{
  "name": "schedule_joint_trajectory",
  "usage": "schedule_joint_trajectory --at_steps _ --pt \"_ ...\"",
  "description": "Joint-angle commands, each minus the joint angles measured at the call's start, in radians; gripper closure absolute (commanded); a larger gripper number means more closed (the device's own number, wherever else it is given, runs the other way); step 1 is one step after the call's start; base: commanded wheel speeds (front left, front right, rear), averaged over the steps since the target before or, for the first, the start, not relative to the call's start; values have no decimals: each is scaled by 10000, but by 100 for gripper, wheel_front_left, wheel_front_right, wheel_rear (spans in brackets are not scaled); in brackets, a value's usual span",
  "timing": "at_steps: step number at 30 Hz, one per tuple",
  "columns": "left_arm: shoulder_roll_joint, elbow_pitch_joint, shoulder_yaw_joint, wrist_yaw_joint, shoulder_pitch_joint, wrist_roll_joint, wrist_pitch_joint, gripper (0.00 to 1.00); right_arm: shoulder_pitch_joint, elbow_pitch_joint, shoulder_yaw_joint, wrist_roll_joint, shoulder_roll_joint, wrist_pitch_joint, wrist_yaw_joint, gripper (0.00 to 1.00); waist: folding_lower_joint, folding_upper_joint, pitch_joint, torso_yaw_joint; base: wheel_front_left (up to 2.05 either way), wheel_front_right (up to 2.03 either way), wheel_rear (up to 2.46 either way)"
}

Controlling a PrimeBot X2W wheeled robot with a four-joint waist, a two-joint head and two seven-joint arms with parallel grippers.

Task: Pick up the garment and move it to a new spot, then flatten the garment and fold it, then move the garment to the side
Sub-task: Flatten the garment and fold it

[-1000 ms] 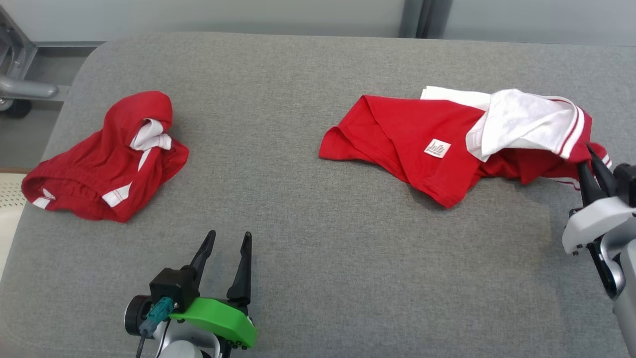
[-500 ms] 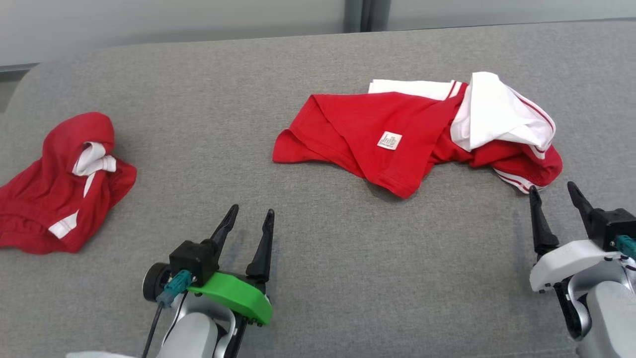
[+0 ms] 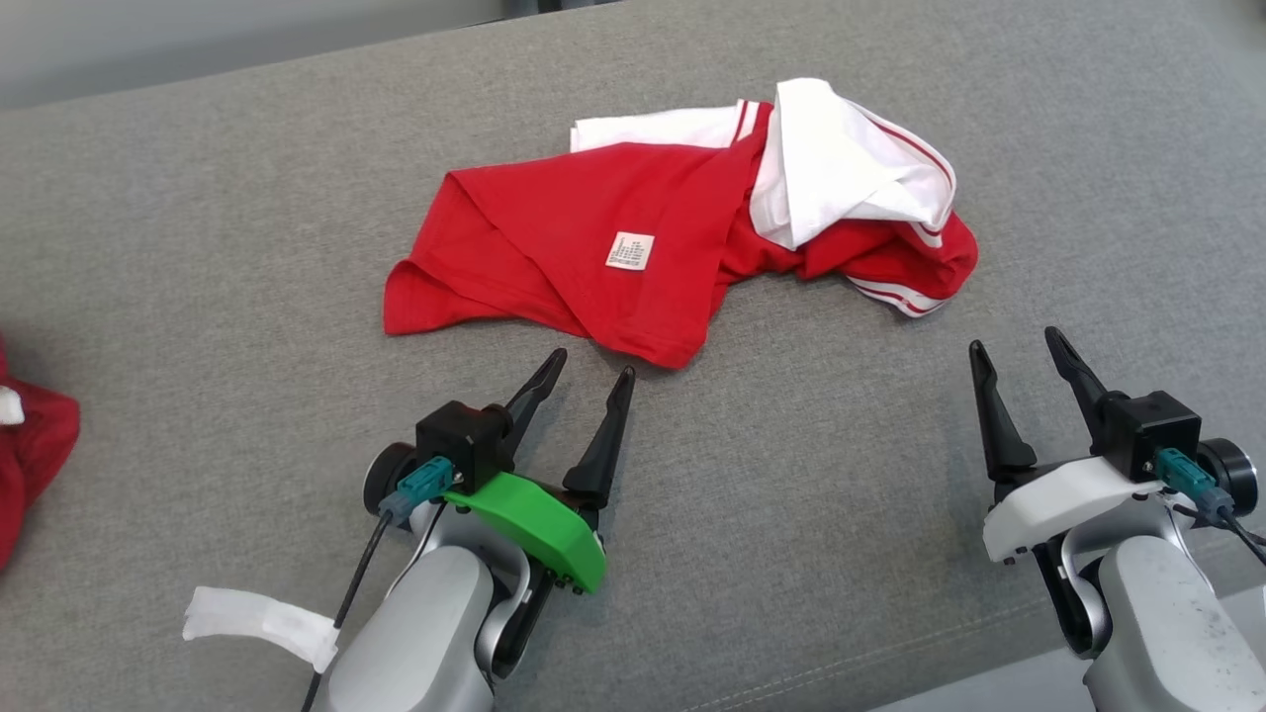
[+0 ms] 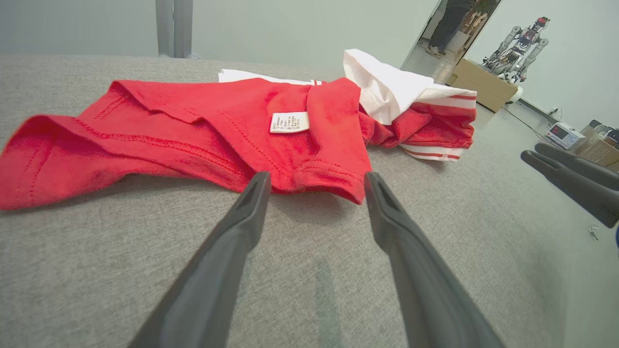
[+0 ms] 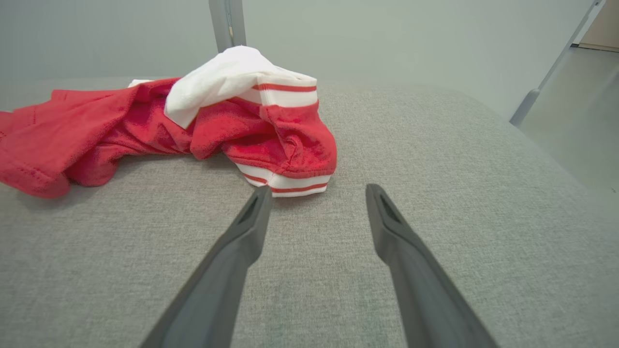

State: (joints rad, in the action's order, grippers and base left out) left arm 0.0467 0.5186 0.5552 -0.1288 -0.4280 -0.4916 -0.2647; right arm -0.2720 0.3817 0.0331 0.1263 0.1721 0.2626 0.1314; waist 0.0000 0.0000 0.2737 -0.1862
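We see the garment (image 3: 633, 247), a red and white shirt, lying crumpled in the far half of the grey surface (image 3: 791, 475), nearer to its far edge than to the near one. It is not flat: the red body is folded over so that the label (image 3: 629, 250) shows, and a white part is heaped on its right end. Our left gripper (image 3: 594, 362) is just beside the nearest red hem, and our right gripper (image 3: 1014, 340) is near the striped cuff at the right end. Both have the fingers spread apart and grasp nothing. We judge that they are placed apart on the near side so that each can take one edge and pull the cloth flat. Another red garment (image 3: 35, 445) lies well apart, at the left edge
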Motion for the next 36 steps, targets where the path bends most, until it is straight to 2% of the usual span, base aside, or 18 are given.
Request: schedule_joint_trajectory --at_steps 1,17,18,19,20,21,26,31,36 --pt "67 89 -58 -20 -234 -12 4 0 -113 -64 46 43 -60 29 -13 0 0 0 525 -652 0 0 0" --pt "62 963 -764 -23 -977 390 3 0 -394 -65 320 4 -406 31 -13 0 0 0 785 -1226 0 0 0" --pt "67 1032 -771 -24 -1035 407 4 4 -396 -64 323 35 -402 31 -13 0 0 0 796 -1253 0 0 0" --pt "68 1128 -751 -24 -1085 436 3 19 -387 -61 333 56 -405 29 -13 0 0 0 804 -1278 0 0 0" --pt "67 1239 -673 -24 -1152 546 4 62 -367 -50 329 71 -400 29 -13 0 0 0 811 -1298 0 0 0" --pt "65 1278 -666 -24 -1194 535 3 100 -338 -30 305 81 -406 29 -13 0 0 0 817 -1314 0 0 0" --pt "101 831 -1253 -24 -1279 1209 3 100 -209 -67 109 83 -427 29 -13 0 0 0 760 -1238 0 0 0" --pt "229 -88 -2147 -19 -977 2098 3 100 -55 -47 -70 85 -488 29 -14 0 0 0 536 -830 0 0 0" --pt "696 -1409 -3035 43 -1217 3062 1 100 45 80 -95 123 -532 31 -14 0 0 0 164 -240 0 0 0"
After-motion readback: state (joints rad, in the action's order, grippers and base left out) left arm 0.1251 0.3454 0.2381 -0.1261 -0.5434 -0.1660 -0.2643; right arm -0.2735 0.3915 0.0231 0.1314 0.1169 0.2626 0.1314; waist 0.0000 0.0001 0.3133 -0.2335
